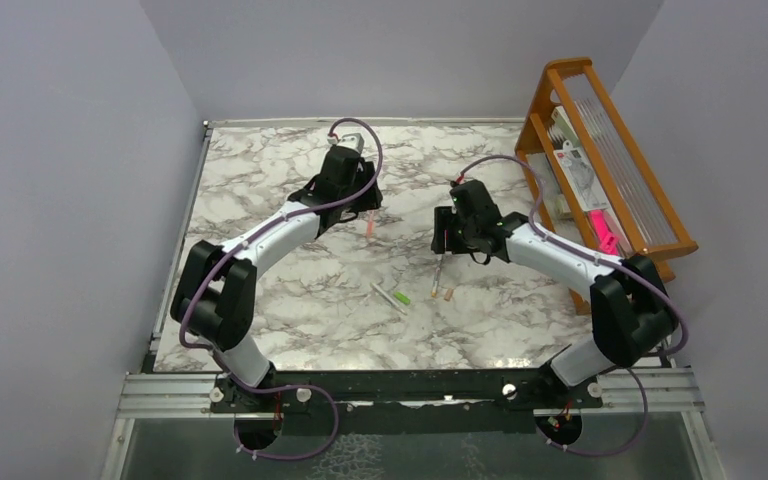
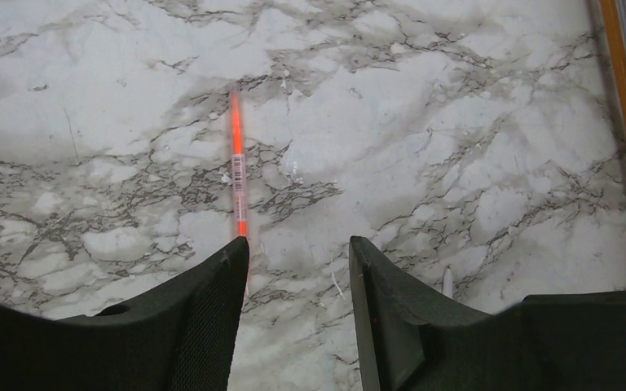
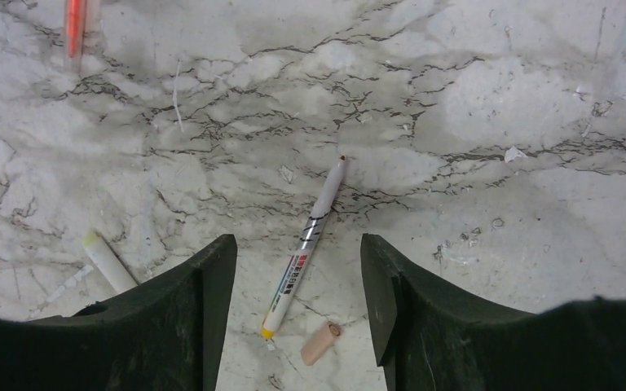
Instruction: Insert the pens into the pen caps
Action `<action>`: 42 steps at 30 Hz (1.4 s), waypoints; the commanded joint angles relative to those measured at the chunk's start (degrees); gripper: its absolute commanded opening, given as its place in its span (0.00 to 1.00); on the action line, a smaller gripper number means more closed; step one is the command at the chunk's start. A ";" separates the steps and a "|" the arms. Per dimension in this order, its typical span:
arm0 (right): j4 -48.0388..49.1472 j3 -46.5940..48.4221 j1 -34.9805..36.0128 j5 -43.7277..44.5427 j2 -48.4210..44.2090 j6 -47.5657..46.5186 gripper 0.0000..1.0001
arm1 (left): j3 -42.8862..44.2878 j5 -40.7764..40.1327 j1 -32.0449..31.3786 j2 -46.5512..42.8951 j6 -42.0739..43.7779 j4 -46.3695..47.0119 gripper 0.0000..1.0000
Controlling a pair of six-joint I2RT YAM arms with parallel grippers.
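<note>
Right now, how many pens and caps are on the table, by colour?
Orange pens: 1
Whitish pens: 2
Green caps: 1
Tan caps: 1
Total: 5

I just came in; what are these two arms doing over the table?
Two robot arms are working on capping pens. The left pincer, open, hovers near an orange pen lying on the marble table. The right pincer, also open, hangs over a white pen with a loose tan cap beside it. Neither holds anything yet.
</note>
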 commanded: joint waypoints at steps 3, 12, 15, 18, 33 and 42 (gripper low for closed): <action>-6.78 5.03 2.99 4.28 6.27 -0.63 0.56 | -3.72 -3.70 -0.35 -2.52 -1.57 1.97 0.51; -10.33 8.92 5.70 6.96 14.13 3.65 0.47 | -6.25 -3.08 -0.33 -4.42 -1.91 3.78 0.51; -11.64 9.61 6.47 7.94 15.63 4.83 0.44 | -6.46 -2.72 -0.34 -4.40 -2.03 3.86 0.51; -11.52 8.99 6.59 7.43 15.89 5.85 0.35 | -6.55 -2.33 -0.33 -4.50 -2.29 4.13 0.51; -3.55 5.96 6.60 2.45 4.57 6.53 0.02 | -13.03 19.62 -0.25 -6.30 -10.17 19.55 0.53; 19.27 -9.83 6.51 5.83 -21.02 10.56 0.02 | -19.47 30.13 -2.20 -13.15 -18.02 37.59 0.54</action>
